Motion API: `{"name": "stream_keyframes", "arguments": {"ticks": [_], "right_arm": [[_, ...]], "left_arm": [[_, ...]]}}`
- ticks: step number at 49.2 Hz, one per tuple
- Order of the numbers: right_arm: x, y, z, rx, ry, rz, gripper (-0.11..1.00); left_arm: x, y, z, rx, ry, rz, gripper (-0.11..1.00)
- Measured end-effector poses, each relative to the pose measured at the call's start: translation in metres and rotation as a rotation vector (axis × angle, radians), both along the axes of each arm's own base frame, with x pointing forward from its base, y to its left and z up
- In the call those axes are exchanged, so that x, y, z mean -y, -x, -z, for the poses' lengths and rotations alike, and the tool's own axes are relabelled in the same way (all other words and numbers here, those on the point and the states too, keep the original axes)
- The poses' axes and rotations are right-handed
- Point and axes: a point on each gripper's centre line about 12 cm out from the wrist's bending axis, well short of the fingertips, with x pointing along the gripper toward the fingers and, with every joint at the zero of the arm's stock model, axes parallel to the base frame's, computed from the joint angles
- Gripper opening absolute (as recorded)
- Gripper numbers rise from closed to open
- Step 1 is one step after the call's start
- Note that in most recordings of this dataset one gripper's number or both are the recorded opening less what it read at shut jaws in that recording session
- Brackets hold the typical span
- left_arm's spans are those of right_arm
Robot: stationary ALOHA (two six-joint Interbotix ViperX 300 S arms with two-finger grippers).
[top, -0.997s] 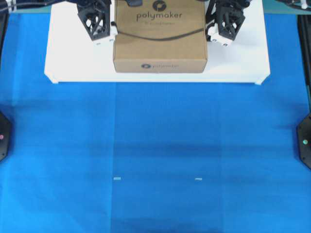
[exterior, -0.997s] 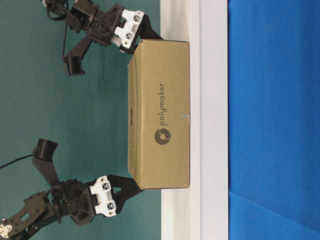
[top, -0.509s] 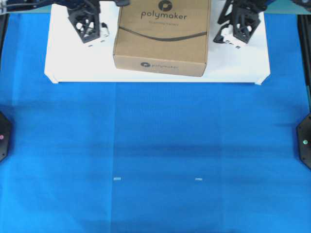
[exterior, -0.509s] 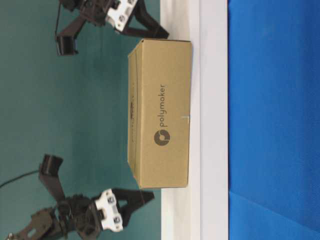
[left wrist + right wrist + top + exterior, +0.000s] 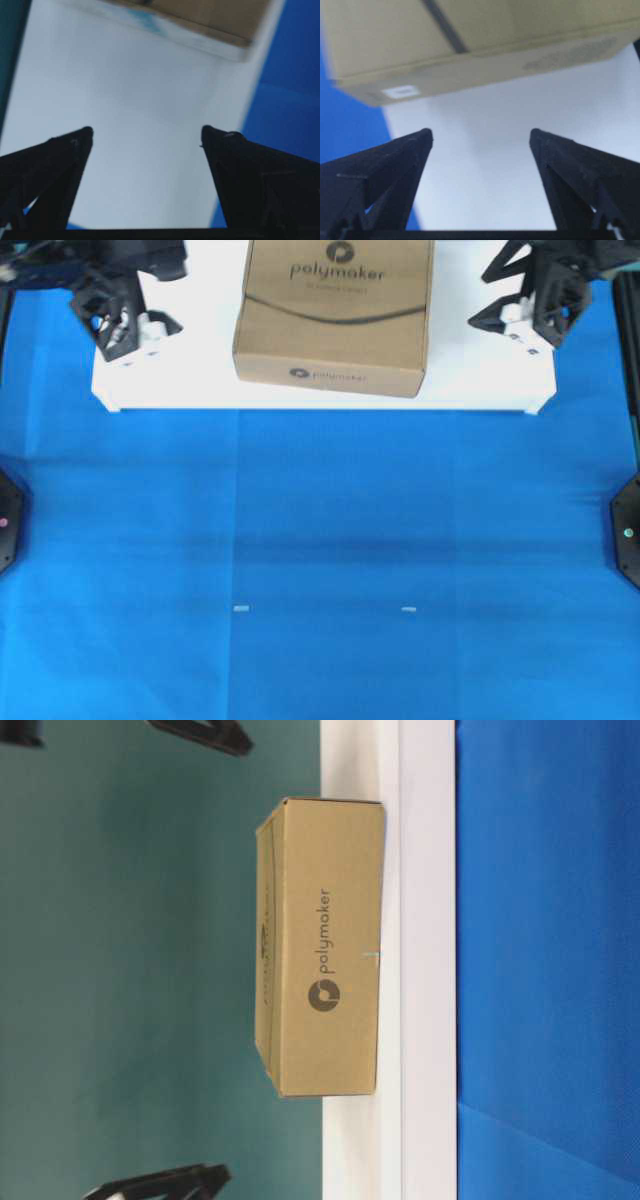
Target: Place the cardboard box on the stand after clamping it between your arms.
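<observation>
We see the cardboard box (image 5: 335, 315) sitting flat on the white stand (image 5: 180, 370), near its middle, with the polymaker logo facing up and a curved dark line across the top. The stand rests on the blue cloth (image 5: 320, 560) that covers the counter. Our left pincer (image 5: 125, 325) hangs over the stand's left end, well apart from the box, its pointed fingers (image 5: 55, 165) spread wide with nothing between them. Our right pincer (image 5: 520, 310) hangs over the stand's right end, also clear of the box, fingers (image 5: 385, 170) spread wide and empty. From the table-level view the box (image 5: 320, 945) stands alone on the stand (image 5: 420, 960), with only black finger tips peeking in at the frame's edges.
</observation>
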Motion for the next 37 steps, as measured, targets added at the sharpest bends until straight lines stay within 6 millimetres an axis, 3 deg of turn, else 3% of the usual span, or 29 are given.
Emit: {"name": "stream_keyframes", "arguments": {"ticks": [18, 30, 37], "right_arm": [[-0.083, 0.023, -0.029, 0.208, 0.137, -0.085, 0.98], [-0.123, 0.045, -0.052, 0.365, 0.147, -0.126, 0.98], [-0.142, 0.056, -0.053, 0.431, 0.096, -0.140, 0.98]], "left_arm": [[0.074, 0.028, -0.035, 0.400, -0.058, 0.104, 0.85], [0.109, 0.042, -0.032, 0.482, -0.007, 0.186, 0.84], [0.121, 0.043, -0.031, 0.507, 0.017, 0.223, 0.84]]}}
